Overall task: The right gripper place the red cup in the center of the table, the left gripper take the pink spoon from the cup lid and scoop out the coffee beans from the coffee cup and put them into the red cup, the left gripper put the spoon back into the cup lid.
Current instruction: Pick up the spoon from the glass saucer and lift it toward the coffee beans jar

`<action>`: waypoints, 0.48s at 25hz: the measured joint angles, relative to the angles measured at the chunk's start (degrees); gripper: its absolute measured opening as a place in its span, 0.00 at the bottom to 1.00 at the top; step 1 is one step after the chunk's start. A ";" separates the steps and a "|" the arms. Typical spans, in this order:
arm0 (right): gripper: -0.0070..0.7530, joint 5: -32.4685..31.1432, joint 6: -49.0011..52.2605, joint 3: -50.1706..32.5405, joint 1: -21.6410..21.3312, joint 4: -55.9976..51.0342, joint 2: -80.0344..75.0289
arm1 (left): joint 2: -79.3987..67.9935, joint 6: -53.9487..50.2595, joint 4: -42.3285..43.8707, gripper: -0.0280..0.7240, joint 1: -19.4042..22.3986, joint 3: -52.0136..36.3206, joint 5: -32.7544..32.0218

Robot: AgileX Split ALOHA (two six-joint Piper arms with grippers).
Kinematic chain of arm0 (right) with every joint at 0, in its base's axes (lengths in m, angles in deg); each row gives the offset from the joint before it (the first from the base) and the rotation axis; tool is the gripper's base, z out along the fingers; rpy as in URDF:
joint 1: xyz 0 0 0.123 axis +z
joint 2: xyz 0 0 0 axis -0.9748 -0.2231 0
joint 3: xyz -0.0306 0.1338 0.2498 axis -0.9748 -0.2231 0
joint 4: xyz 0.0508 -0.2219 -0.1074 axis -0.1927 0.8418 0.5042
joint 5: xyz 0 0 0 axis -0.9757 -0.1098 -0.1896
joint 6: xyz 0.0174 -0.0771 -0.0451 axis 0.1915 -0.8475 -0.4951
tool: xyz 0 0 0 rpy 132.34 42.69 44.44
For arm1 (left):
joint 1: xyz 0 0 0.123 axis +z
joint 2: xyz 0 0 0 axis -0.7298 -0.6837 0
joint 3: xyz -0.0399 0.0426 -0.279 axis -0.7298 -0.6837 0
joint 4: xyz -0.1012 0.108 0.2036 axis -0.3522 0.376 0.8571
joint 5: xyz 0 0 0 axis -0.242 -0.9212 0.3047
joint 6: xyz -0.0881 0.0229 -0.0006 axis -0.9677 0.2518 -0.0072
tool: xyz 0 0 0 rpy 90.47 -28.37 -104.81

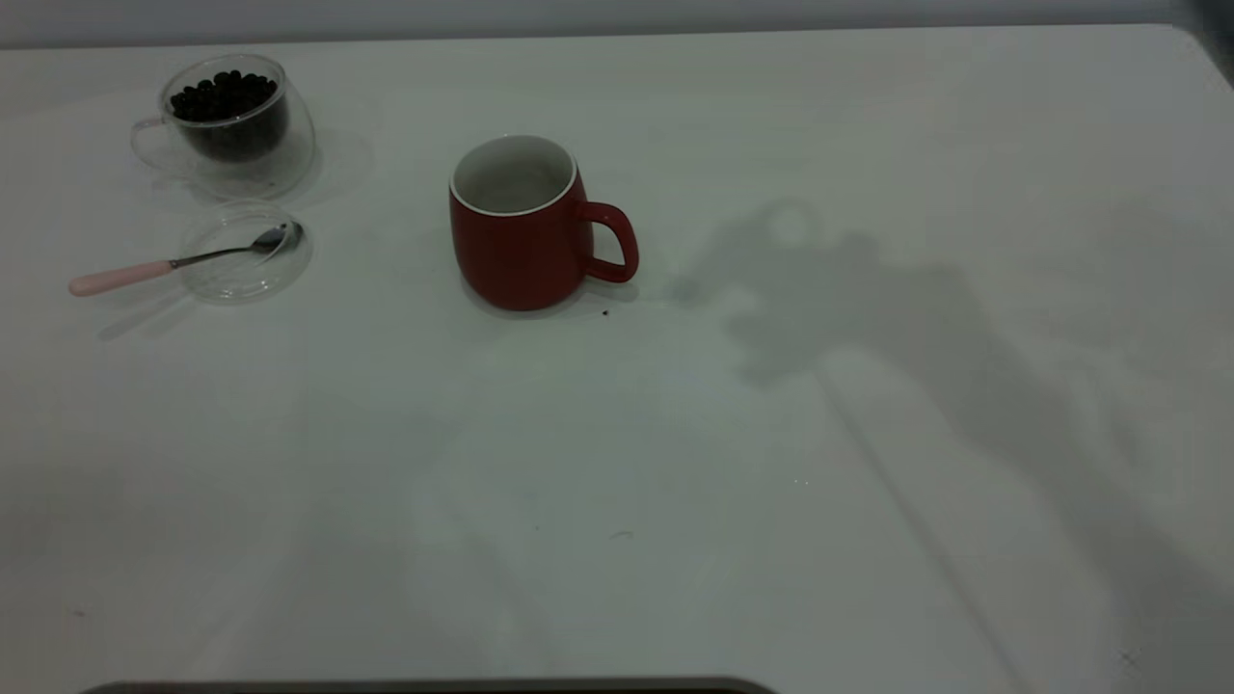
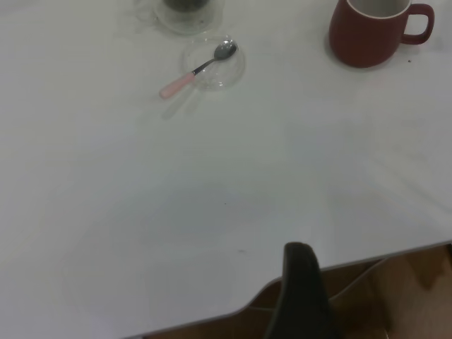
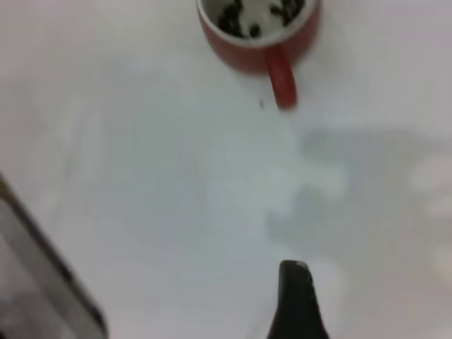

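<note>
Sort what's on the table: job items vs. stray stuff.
Job items: red cup holding some beans, glass coffee cup of coffee beans, pink spoon, cup lid under the spoon's bowl.
Stray: a dark speck beside the red cup, on the table.

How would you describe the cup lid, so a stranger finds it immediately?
Look at the far left corner of the white table. In front of the coffee cup lies the cup lid, a flat clear glass disc. Only it carries the pink spoon.

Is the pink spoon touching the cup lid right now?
Touching. The exterior view shows the pink spoon with its bowl resting inside the cup lid, its handle sticking out over the rim.
</note>
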 joint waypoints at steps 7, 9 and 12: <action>0.79 -6.83 8.74 -9.80 -0.55 6.44 18.60 | 0.00 0.00 0.00 0.82 0.00 0.00 0.00; 0.79 -7.69 11.77 -14.67 -0.55 8.64 24.00 | 0.00 0.00 0.00 0.82 0.00 0.00 0.00; 0.79 -9.02 15.65 -21.05 -0.55 10.35 32.08 | 0.00 0.18 0.00 0.82 0.00 0.00 0.00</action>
